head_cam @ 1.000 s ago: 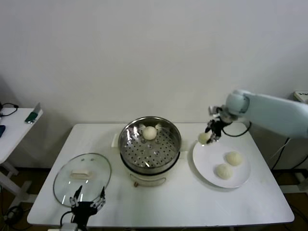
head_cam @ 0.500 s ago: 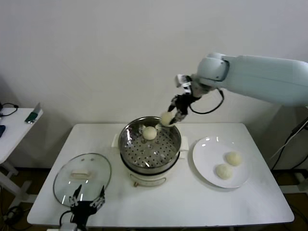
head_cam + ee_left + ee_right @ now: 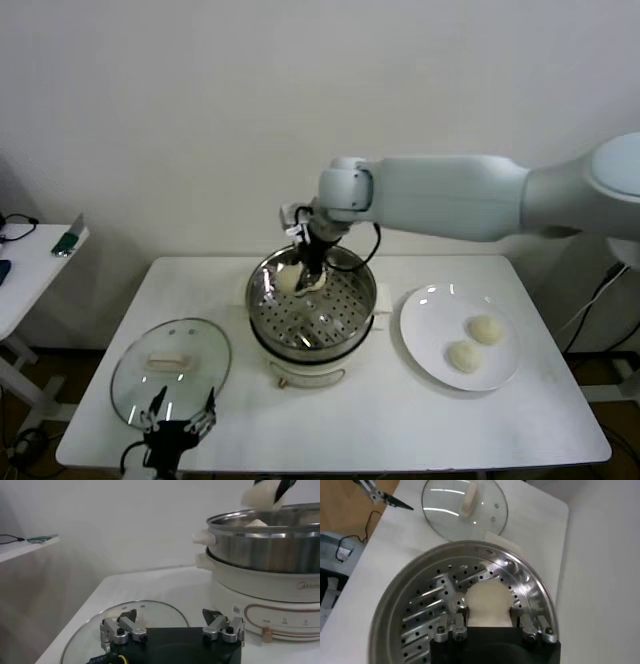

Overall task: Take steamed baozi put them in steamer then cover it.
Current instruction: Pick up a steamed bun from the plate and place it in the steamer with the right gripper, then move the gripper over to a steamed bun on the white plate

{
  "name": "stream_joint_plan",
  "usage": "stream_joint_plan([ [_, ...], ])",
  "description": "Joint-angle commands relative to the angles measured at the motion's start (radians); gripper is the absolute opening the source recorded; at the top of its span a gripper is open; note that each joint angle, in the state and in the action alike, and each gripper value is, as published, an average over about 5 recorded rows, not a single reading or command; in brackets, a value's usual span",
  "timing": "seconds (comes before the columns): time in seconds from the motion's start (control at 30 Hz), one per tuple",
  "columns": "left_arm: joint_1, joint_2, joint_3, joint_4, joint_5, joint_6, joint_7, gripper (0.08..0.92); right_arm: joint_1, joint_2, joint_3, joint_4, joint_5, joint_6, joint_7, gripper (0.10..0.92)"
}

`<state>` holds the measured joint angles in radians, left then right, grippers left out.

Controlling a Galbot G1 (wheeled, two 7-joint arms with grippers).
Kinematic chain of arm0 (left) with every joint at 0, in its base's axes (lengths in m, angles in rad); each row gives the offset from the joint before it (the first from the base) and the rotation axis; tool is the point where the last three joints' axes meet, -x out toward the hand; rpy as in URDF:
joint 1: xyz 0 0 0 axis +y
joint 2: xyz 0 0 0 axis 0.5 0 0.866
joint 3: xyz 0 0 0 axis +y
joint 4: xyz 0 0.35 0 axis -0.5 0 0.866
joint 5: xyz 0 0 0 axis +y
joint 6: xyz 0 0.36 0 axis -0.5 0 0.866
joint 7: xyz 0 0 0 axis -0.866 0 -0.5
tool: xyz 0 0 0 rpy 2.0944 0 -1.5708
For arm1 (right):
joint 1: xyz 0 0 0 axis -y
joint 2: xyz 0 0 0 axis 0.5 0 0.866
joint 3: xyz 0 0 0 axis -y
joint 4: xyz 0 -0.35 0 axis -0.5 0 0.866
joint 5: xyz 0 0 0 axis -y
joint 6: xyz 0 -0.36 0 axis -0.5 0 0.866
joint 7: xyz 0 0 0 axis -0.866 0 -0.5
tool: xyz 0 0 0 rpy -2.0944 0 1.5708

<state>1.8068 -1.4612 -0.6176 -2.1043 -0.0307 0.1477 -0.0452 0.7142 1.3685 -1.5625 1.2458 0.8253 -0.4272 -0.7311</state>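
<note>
The right gripper hangs over the steamer at its far rim, jaws clamped on a baozi that hides the bun beneath it. Two more baozi sit on the plate. The left gripper (jaws wide) rests near the glass lid at the counter edge.
</note>
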Motion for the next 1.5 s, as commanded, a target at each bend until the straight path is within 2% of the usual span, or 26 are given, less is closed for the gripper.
stream_joint_plan([
  [0.03,0.002,-0.001,0.000,0.001,0.000,-0.001,-0.001,0.823,-0.140,0.103,0.007,-0.115,-0.078,-0.021,0.044,0.568],
  [0.43,-0.002,-0.004,0.002,0.002,0.004,0.004,0.000,0.823,-0.147,0.097,0.022,-0.117,-0.072,-0.013,0.042,0.609],
  [0.63,0.001,-0.004,0.001,-0.002,0.004,0.006,0.000,0.823,-0.038,0.030,0.009,-0.068,-0.083,0.058,-0.034,0.758],
  [0.73,0.002,-0.004,0.001,-0.007,0.005,0.007,0.001,0.823,0.051,-0.054,-0.012,-0.030,-0.070,0.114,-0.116,0.810],
  [0.93,0.003,-0.004,0.002,-0.012,0.005,0.008,0.002,0.823,0.213,-0.328,-0.115,0.075,-0.029,0.208,-0.302,0.822],
  [1.1,0.001,0.000,0.004,-0.012,0.005,0.009,0.004,0.823,0.322,-0.534,-0.264,0.143,-0.121,0.292,-0.395,0.823],
  [1.33,-0.005,-0.002,0.008,-0.010,0.005,0.011,0.006,0.823,0.265,-0.725,-0.368,0.161,-0.336,0.307,-0.378,0.823],
  [1.5,-0.003,-0.008,0.008,-0.009,0.006,0.010,0.006,0.823,0.094,-0.788,-0.293,0.160,-0.413,0.243,-0.301,0.823],
])
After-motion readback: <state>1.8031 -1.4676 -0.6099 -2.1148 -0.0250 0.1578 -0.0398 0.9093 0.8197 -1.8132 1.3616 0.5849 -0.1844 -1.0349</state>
